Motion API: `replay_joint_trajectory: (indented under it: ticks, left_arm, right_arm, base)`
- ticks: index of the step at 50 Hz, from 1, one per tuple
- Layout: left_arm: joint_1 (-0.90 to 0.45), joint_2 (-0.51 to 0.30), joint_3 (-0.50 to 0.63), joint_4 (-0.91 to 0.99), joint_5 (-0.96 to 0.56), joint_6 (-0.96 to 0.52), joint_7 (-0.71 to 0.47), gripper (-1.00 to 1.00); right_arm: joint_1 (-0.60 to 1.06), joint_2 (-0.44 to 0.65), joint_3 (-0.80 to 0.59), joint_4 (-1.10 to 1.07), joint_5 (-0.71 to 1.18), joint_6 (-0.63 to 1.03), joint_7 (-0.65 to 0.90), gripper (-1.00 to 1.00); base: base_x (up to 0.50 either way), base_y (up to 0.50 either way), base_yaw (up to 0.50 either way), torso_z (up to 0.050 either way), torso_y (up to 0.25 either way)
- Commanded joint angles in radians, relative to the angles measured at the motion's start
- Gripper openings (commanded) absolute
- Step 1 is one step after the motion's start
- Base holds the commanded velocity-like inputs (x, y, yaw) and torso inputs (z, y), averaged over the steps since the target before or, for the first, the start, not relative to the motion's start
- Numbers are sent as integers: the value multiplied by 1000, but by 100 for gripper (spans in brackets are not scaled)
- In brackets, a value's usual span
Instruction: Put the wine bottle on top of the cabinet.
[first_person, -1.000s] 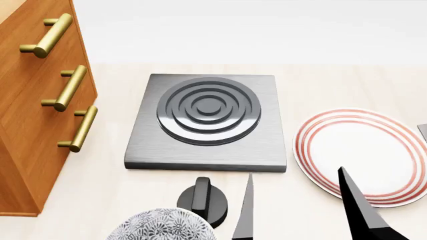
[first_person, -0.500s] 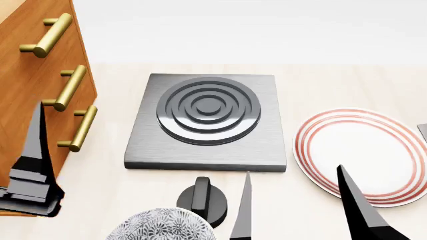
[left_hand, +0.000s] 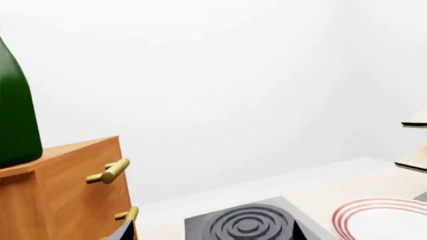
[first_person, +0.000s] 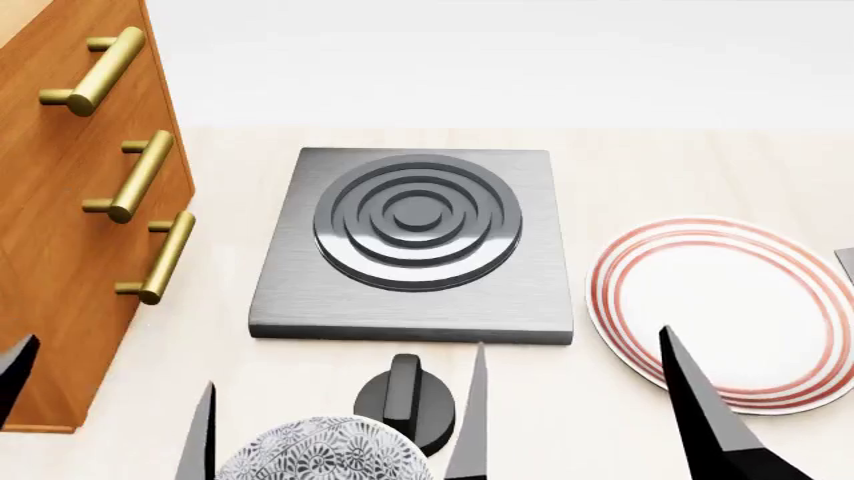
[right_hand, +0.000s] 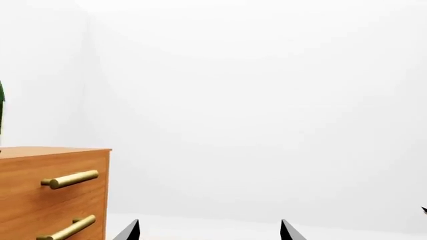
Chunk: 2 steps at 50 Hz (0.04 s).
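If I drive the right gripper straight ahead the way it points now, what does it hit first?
Probably nothing close. In the right wrist view the right gripper is open and aimed at bare white wall; the cabinet sits off to the side of that line. Depth to the wall is unclear.

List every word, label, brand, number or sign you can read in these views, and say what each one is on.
There is no readable text in any view.
wine bottle: only plain green glass shows; any label is out of frame.
cabinet: bare wood and brass handles, no writing.
hotplate and its knob: no markings.
plate: red rings only.
patterned bowl: ornament, no letters.
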<state>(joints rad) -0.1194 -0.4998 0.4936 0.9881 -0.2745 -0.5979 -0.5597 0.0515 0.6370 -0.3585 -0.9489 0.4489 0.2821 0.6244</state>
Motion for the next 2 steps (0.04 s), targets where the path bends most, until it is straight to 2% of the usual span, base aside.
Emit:
replay_joint_trajectory:
  ticks: [1, 2]
  left_arm:
    - [33, -2, 46, -23, 18, 48, -21, 100]
    - [34, -2, 47, -25, 16, 50, -20, 100]
  right_arm:
    - [5, 2, -5, 2, 1, -2, 1, 100]
    - [4, 2, -5, 3, 0, -4, 0, 100]
  base:
    - [0, 0, 0, 0, 0]
    - [0, 0, 0, 0, 0]
